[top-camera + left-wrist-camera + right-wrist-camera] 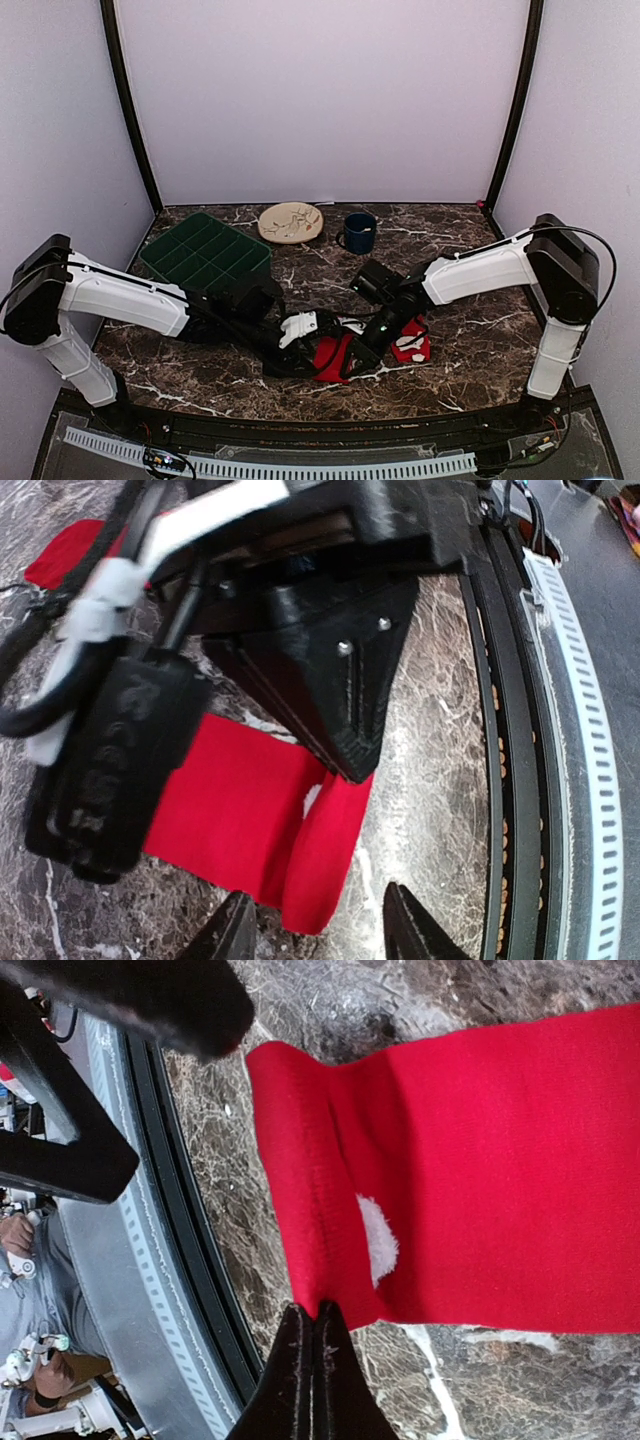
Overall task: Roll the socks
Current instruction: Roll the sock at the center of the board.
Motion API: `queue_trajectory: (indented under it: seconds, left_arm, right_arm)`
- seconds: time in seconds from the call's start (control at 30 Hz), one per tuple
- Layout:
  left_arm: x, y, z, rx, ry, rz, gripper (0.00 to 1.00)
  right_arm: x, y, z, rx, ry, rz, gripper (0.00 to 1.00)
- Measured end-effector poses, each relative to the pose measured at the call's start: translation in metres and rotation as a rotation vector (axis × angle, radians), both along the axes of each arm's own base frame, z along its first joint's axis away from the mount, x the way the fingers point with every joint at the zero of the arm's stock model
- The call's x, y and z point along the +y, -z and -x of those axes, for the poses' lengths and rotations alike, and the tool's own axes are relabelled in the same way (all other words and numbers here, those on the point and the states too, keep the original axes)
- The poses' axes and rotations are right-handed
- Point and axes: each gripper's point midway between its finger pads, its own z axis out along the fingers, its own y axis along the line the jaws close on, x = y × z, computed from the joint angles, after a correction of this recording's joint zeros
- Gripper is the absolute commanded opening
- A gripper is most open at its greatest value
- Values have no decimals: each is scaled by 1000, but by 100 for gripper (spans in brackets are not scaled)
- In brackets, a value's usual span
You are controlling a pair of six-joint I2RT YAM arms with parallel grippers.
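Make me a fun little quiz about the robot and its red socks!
1. True or false: the right fingers at the edge of the socks are spread wide.
2. The mug is: A red, B blue, C yellow?
3. What sits between the green tray and the mug?
Key: 1 false, they are shut; 2 B; 3 the plate.

A dark, white-veined marble table [480,300] carries everything; along its far side stand a green compartment tray [205,252], a beige plate [291,222] and a dark blue mug [359,232]. Nearer the front edge the red socks [328,358] lie on the stone.
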Motion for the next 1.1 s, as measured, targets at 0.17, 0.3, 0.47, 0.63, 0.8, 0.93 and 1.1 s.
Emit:
queue_trajectory:
  seconds: [0.17, 0.3, 0.47, 0.63, 0.8, 0.93, 1.1]
  left_arm:
    - [-5, 6, 10, -37, 71, -50, 44]
    - [-8, 10, 15, -66, 114, -79, 44]
    - [-6, 22, 17, -83, 142, -129, 44]
    - [-4, 34, 14, -110, 147, -176, 45]
    - [-4, 36, 11, -143, 149, -191, 46]
    - [-5, 36, 9, -172, 151, -196, 46]
    - [-6, 35, 9, -192, 165, -194, 47]
  right_arm:
    - [-3, 1, 0, 48, 23, -8, 0]
    - [-4, 0, 0, 74, 32, -16, 0]
    - [-2, 0, 2, 96, 32, -26, 0]
    - [-1, -2, 3, 108, 29, -35, 0]
    - [0, -2, 5, 120, 25, -42, 0]
    - [-1, 0, 6, 131, 24, -39, 0]
    - [-3, 2, 8, 138, 23, -33, 0]
